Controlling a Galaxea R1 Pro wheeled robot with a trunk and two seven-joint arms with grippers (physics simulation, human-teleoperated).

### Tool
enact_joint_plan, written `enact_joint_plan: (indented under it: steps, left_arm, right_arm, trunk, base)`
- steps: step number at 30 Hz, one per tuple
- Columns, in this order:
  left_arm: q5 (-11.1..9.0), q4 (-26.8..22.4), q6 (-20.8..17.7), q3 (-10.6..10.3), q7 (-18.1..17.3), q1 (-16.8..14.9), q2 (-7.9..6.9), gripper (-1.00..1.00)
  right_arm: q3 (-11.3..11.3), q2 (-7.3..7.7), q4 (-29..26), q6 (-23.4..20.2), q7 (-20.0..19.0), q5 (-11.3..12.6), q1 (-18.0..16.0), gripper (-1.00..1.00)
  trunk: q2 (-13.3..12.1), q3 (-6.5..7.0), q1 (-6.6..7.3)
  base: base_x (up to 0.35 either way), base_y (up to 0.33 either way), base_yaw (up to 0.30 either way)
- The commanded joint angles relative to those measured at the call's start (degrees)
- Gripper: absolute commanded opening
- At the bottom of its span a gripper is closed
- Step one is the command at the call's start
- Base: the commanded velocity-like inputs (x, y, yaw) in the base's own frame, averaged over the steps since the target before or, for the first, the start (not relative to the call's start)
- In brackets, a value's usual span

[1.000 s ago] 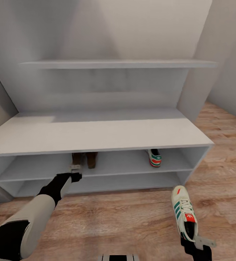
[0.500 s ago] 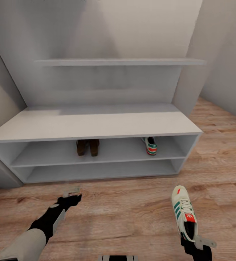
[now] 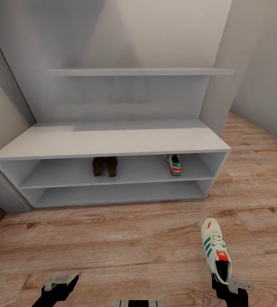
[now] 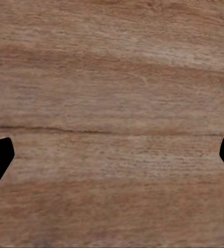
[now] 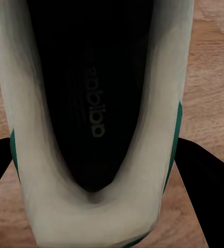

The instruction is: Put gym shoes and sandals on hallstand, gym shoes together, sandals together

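The hallstand (image 3: 113, 143) stands against the wall ahead. On its upper shelf row the two sandals (image 3: 104, 166) sit side by side, left of middle. One gym shoe (image 3: 174, 164) rests on the same shelf toward the right. The other gym shoe (image 3: 215, 249) hangs over the corridor floor (image 3: 125, 238), toe toward the rack, and my right gripper (image 3: 229, 285) is shut on its heel. In the right wrist view the shoe's opening (image 5: 93, 98) sits between the fingers (image 5: 202, 175). My left gripper (image 3: 62, 281) is open and empty above the floor (image 4: 112, 77).
A floating wall shelf (image 3: 138, 72) runs above the bench top. A wall closes in on the left side of the rack, and the lower shelf row (image 3: 113, 194) holds nothing. Open wood floor lies between me and the rack.
The view has backed away from the rack, which now looks smaller and farther. My left arm has drawn back from the sandals' shelf to low at the view's bottom edge. The right gripper still holds the shoe.
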State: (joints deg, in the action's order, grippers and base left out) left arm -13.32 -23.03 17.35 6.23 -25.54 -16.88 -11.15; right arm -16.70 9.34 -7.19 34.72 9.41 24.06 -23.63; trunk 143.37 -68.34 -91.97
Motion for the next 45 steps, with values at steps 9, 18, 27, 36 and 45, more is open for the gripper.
enact_joint_plan:
  steps: [9,18,27,36,45]
  left_arm:
    - [-3.6,1.0,1.7,0.2,-8.2,2.8,-3.75,1.00]
    - [-3.7,1.2,2.1,0.2,-8.4,2.9,-3.86,1.00]
    - [-3.7,1.2,2.2,0.2,-8.5,2.9,-4.05,1.00]
    - [-3.3,1.3,2.2,0.1,-8.5,3.0,-3.99,1.00]
    - [-2.9,1.3,2.2,0.0,-8.5,2.9,-3.81,1.00]
  right_arm:
    - [-0.7,-0.03,-0.1,0.1,0.3,0.2,0.0,-1.00]
    - [-0.8,-0.12,-0.1,-0.1,0.3,0.2,0.0,-1.00]
    - [-0.6,-4.61,-10.4,-21.7,0.6,-3.4,-0.1,-1.00]
    - [-0.4,-10.26,-36.9,-52.7,14.8,-3.6,-3.7,-1.00]
    - [-0.4,-13.26,-39.5,-55.3,20.2,-3.7,-9.8,-1.00]
  trunk:
    - [0.0,-0.04,0.01]
    - [0.0,-0.04,0.01]
    - [0.0,-0.04,0.01]
    - [0.0,-0.04,0.01]
    - [0.0,-0.04,0.01]
  base:
    - [-0.003,0.000,0.000]
    - [0.000,0.024,0.000]
    - [0.000,0.276,0.000]
    - [0.000,0.157,0.000]
    - [0.000,0.007,0.000]
